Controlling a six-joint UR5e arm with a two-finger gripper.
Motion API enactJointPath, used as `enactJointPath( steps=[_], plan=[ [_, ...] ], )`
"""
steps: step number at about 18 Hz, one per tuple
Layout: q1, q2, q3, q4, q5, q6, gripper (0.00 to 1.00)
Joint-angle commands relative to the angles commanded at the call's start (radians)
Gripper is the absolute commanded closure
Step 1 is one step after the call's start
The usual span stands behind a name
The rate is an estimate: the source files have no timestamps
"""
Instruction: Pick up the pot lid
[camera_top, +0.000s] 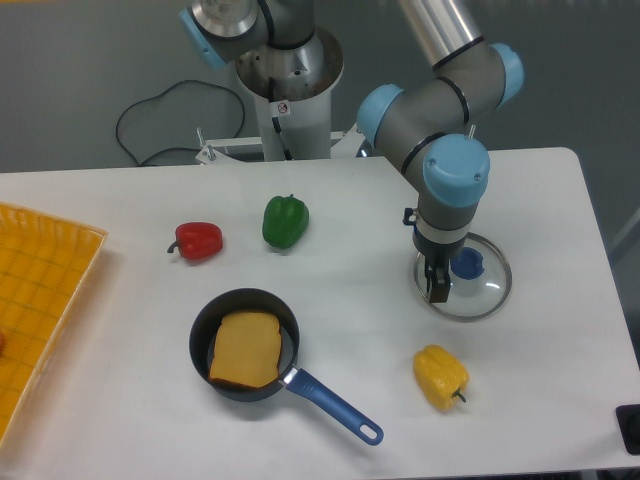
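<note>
**Yellow pepper (440, 377) lies at six o'clock of the pot lid (491, 286)**

Low over the glass hangs the gripper (437, 287), at nine o'clock of the blue knob (468, 264). How wide its jaw gap is, I cannot tell. Best to centre over the knob, straddle it, then close.

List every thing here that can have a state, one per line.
pot lid: flat on the table, knob up
gripper: low over the lid beside the knob, opening unclear
pan: uncovered, yellow slice inside
</note>
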Motion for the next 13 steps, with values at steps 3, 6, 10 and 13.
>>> enactJointPath(
  steps=[3,6,10,13],
  plan=[
    [0.005,0.015,-0.014,-0.035,0.005,-0.005,0.0],
    [0.029,-0.006,-0.019,-0.052,0.081,-0.04,0.0],
    [0.034,-0.012,-0.022,-0.083,0.094,-0.048,0.0],
    [0.041,-0.011,-0.025,-0.094,0.094,-0.063,0.0]
  ],
)
